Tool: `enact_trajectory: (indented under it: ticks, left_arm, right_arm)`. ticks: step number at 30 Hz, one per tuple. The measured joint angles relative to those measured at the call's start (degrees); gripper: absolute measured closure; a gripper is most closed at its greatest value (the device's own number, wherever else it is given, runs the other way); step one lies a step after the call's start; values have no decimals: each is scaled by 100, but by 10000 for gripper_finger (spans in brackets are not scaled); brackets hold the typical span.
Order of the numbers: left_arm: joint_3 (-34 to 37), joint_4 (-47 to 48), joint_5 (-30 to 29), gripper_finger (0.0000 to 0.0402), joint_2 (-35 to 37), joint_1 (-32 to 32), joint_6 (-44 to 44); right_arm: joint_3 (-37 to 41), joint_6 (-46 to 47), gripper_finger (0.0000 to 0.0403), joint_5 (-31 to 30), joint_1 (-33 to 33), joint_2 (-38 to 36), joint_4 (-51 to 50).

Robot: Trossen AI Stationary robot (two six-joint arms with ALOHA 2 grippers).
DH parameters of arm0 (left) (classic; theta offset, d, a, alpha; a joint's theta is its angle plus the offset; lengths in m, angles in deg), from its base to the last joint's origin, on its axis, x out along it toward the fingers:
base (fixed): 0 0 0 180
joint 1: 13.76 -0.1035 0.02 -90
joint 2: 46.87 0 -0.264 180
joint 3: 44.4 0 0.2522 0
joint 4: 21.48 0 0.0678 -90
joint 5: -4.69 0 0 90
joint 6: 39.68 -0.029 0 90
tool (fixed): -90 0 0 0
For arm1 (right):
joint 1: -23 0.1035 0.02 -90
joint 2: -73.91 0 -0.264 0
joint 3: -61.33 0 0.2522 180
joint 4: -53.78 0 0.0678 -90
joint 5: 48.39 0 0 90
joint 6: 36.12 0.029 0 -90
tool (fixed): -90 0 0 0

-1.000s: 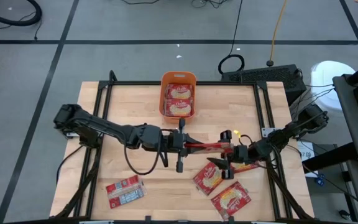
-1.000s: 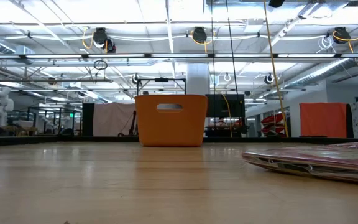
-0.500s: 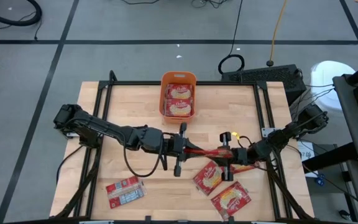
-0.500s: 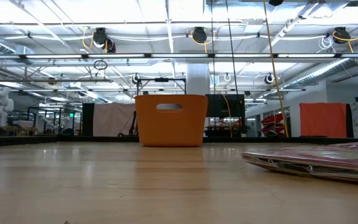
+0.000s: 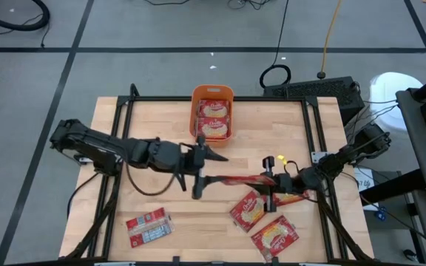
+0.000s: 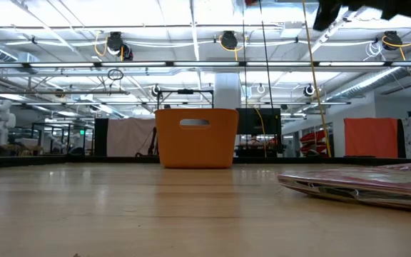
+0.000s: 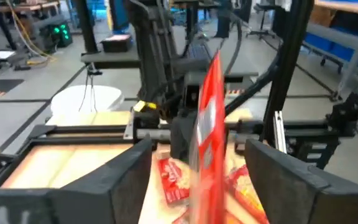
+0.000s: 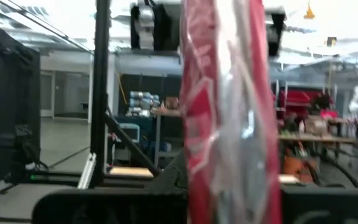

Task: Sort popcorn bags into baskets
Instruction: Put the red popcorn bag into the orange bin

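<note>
A red popcorn bag (image 5: 235, 179) hangs edge-up above the middle of the table, with my right gripper (image 5: 267, 182) shut on its right-hand end. My left gripper (image 5: 211, 166) is open just left of the bag. In the left wrist view the bag (image 7: 207, 124) stands between the spread fingers (image 7: 135, 165), and I see no touch. The orange basket (image 5: 213, 111) at the far middle holds two bags. Four more bags (image 5: 148, 227) (image 5: 248, 209) (image 5: 275, 236) lie flat on the table toward the front edge. My right gripper pinches the bag's end (image 5: 259, 181) that is toward the table's right edge between its two fingers. The fingers come from the table's right side, along the bag. The bag (image 8: 225, 112) stands on edge and reaches toward the left, clear of the table.
The table's dark frame rails (image 5: 124, 118) run along its left, right and far sides. The low view shows the basket (image 6: 196, 138) at the far side and a flat bag (image 6: 362, 184) lying at the right. Bare wood lies between the basket and the arms.
My right gripper has shut on the bag's right end. My left gripper has opened, let go of the bag's left end and drawn back toward the table's left edge. The bag stays in the air, edge-up.
</note>
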Motion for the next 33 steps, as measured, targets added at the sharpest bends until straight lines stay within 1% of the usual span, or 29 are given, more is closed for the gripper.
enact_trajectory:
  ticks: [2,4,6,10,13,15,17,22,26,29,33]
  left_arm:
    - [-156,144,115,133,14,-32,54]
    - [-423,693,377,134,-31,-56,76]
    - [-851,1108,519,142,-247,-102,120]
    - [-1644,2304,681,162,-677,-265,115]
    - [-2010,2827,968,169,-1002,-386,123]
    - [-2135,2920,1155,166,-1203,-449,27]
    - [-2178,2965,1213,158,-1381,-472,-78]
    - [-2178,2918,1163,127,-1693,-502,-548]
    - [-2180,2712,1163,110,-1810,-498,-650]
    - [-2180,2707,1185,116,-1829,-525,-666]
    - [-2180,2696,1426,156,-1818,-659,-659]
  right_arm:
    - [99,125,392,-64,-11,0,-47]
    - [147,245,393,-140,-38,0,-81]
    - [201,294,393,-144,-76,-2,-97]
    - [211,313,393,-144,-121,-2,-77]
    - [211,326,393,-140,-146,-2,-92]
    - [211,360,393,-144,-156,-2,-113]
    - [211,381,393,-144,-160,-2,-195]
    - [211,526,393,-142,-159,-2,-497]
    - [211,601,392,-142,-160,0,-684]
    - [211,689,392,-155,-160,0,-791]
    - [211,745,392,-179,-165,0,-828]
